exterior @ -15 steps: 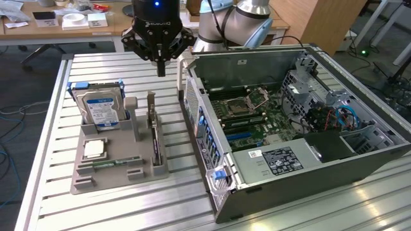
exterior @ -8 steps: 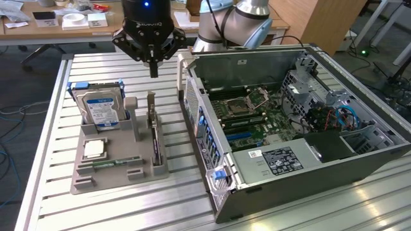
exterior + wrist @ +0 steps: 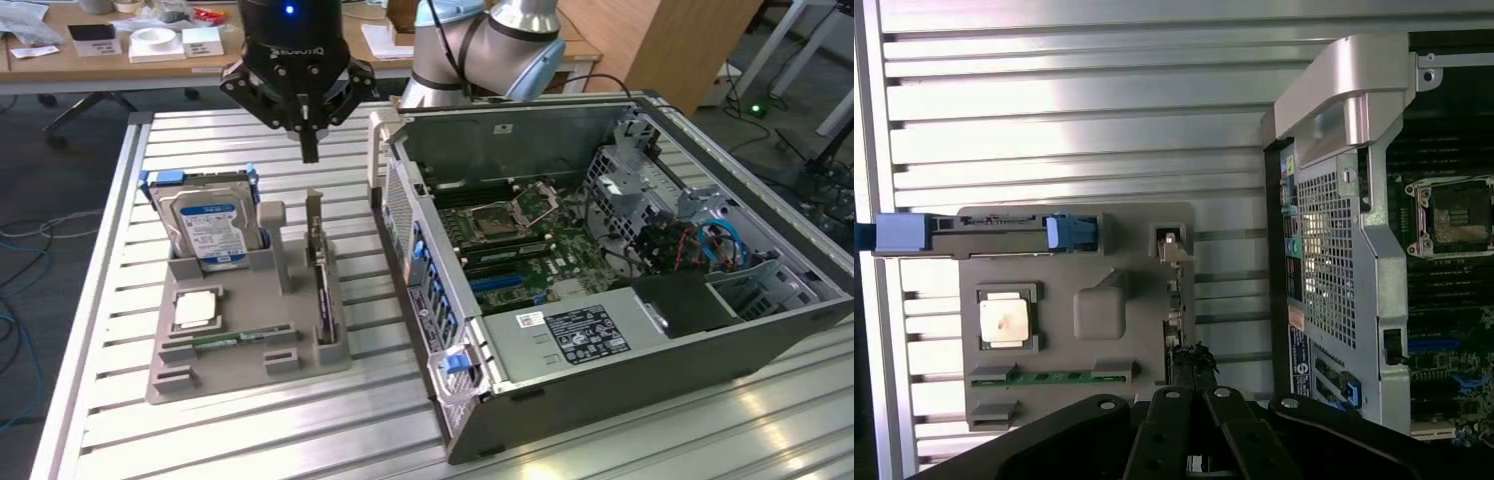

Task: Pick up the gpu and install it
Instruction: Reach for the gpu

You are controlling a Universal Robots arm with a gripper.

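From my station I see the pincer hanging at the upper centre-left of the exterior view, above the bench. Its two fingers are drawn together into one narrow dark tip, with nothing between them. It points straight down and touches nothing.

The graphics card is below that tip, lower in the frame. It stands on edge in a slot along the side of a grey holder tray, the side facing the computer case. Its silvery bracket rises at the end nearer the top of the frame. The pincer is well apart from it and above it.

The tray sits in the left half of the exterior view. A hard drive with a blue and white label stands upright at the tray's far end. A square silver processor chip lies flat nearer the frame's bottom, and just below it lies a slim green memory stick.

The case lies on its side in the right half of the frame, its side panel off and the green motherboard exposed. The arm's silver and blue joints stand behind the case at top centre.

In the wrist view the pincer hangs over the card, which I see edge-on as a thin dark line running along the tray, with the case beyond it.
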